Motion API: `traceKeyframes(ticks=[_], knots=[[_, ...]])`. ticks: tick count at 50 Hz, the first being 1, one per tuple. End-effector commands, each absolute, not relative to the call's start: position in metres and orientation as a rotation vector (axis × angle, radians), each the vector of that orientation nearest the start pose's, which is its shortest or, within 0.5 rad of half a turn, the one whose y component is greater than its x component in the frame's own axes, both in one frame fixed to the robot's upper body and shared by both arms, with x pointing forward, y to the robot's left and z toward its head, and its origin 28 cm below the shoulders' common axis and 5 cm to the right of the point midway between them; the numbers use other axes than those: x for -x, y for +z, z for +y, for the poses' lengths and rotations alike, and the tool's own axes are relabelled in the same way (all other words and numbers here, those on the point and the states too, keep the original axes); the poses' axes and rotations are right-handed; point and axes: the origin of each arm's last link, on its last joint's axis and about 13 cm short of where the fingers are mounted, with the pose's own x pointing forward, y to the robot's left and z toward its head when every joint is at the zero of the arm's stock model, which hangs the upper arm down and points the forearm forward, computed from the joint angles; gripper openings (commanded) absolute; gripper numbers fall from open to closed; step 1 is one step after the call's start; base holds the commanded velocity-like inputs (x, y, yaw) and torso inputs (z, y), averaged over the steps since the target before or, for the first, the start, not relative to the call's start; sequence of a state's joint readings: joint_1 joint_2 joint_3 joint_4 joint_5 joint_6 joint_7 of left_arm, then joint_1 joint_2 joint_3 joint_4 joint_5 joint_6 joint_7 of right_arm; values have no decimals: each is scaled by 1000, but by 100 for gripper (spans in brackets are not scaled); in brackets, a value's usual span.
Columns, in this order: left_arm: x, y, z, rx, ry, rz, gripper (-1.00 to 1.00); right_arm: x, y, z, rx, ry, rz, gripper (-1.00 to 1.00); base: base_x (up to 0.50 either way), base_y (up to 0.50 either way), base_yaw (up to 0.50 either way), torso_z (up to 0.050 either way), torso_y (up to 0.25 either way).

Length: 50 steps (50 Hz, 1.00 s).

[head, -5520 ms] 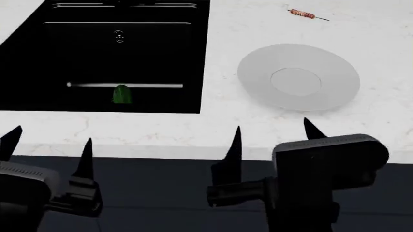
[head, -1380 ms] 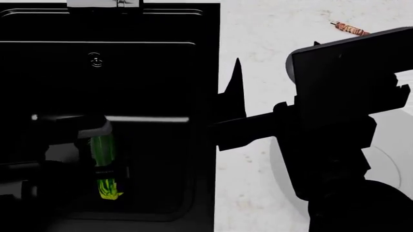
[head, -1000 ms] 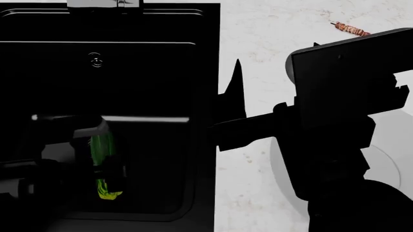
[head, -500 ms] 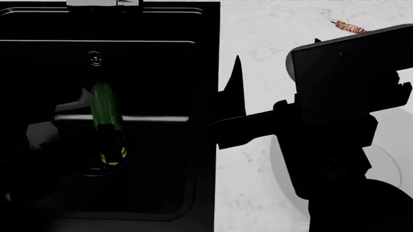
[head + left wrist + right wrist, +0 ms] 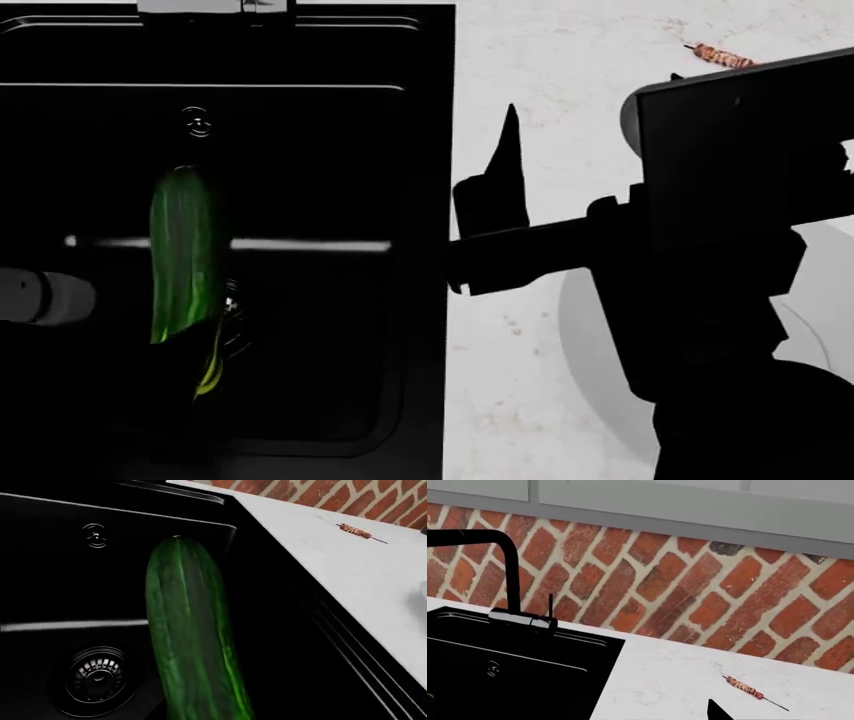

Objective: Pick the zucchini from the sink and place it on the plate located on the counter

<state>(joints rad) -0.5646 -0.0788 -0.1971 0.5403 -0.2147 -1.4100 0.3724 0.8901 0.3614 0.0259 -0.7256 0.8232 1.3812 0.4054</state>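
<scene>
- Zucchini (image 5: 184,255) hangs above the black sink (image 5: 334,150), its yellow-streaked end pinched in my left gripper (image 5: 200,365); the free end points toward the basin's back wall; the round drain (image 5: 97,676) lies below it
- my right gripper (image 5: 587,130) hovers over the marble counter (image 5: 547,60), fingers spread apart, holding nothing
- grey plate (image 5: 601,370) sits largely hidden beneath my right arm; a small skewer (image 5: 747,686) lies near the brick wall

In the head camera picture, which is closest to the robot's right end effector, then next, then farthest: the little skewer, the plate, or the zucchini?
1. The plate: on the counter, mostly hidden right under the right arm, just below the right end effector.
2. The skewer: far back on the counter, off to the right.
3. The zucchini: across in the black sink, on the left.
</scene>
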Motion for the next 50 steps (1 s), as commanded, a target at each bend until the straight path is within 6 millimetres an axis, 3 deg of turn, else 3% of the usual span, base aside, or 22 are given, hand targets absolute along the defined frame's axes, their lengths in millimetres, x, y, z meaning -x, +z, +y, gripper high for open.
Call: traceKeyframes(ticks=[1,12,28,43,50], knots=[[-207,176,241,139,-511,87,-100,-240,267,-120,122,183,-156,100,0,0,0,0,0],[-195,197,250,183,-628,-21,-100,-239,264,-123,123,241,-156,100,0,0,0,0,0],[-181,226,255,219,-804,-118,-100,-229,277,-135,46,396,-142,100,0,0,0,0,1],[-194,235,249,224,-937,-111,-100,-226,284,-149,-145,688,-97,100,0,0,0,0,1],[-196,235,247,222,-949,-104,-100,-223,284,-152,-177,739,-83,100,0,0,0,0,0]])
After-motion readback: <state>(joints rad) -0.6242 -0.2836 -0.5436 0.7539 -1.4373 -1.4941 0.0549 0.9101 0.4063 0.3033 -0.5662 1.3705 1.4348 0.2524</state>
